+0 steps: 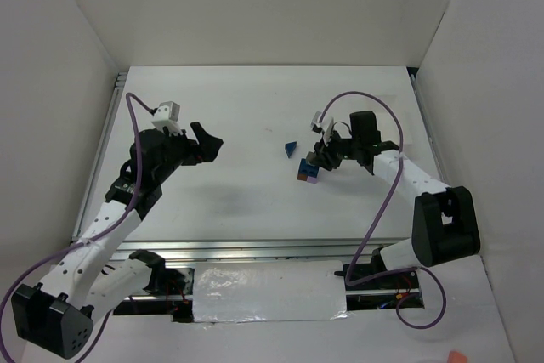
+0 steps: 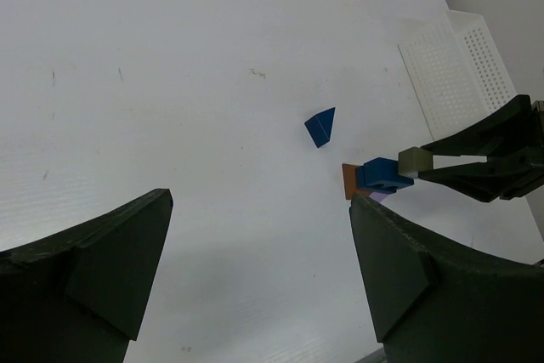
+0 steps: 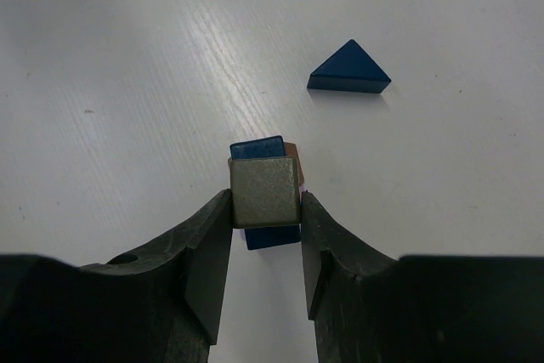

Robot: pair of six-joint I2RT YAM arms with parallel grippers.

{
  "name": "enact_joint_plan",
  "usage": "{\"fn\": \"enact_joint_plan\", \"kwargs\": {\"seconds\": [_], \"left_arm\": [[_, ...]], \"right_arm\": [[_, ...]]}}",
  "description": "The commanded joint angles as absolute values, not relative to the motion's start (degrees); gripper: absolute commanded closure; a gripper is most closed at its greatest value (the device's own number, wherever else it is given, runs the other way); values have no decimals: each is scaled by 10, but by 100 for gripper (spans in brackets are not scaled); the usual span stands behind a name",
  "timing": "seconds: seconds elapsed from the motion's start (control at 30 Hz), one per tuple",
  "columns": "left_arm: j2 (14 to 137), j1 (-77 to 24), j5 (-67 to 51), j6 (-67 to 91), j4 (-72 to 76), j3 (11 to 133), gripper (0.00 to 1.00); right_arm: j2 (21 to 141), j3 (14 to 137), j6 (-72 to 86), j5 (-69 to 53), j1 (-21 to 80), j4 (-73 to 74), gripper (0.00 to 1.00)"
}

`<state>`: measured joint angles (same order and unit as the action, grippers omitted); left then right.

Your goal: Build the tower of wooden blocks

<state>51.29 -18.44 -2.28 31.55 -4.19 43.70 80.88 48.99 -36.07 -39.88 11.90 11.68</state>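
The wood block tower (image 1: 308, 172) stands right of the table's middle: a lavender block (image 2: 380, 197) and a brown-orange block (image 2: 348, 181) low, with a blue block (image 2: 382, 173) on top. My right gripper (image 3: 265, 201) is shut on a grey block (image 3: 265, 193) and holds it right over the blue block (image 3: 270, 236); I cannot tell whether the two touch. A loose blue triangular block (image 3: 349, 70) lies on the table just beyond the tower and also shows in the top view (image 1: 291, 150). My left gripper (image 2: 263, 240) is open and empty, well left of the tower (image 1: 208, 140).
A white perforated tray (image 2: 459, 65) lies at the far right in the left wrist view. White walls close in the table (image 1: 255, 108) on the left, back and right. A metal rail (image 1: 255, 248) runs along the near edge.
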Motion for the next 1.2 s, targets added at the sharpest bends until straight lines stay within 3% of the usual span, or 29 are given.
{"fn": "enact_joint_plan", "kwargs": {"seconds": [0.0,1.17], "left_arm": [[519,-182,-32,307,-10,438,1],[530,-182,-39,308,-6,438,1]], "right_arm": [[809,484,-367,-415,113,86,99],[820,478,-359,-426,111,80,95]]}}
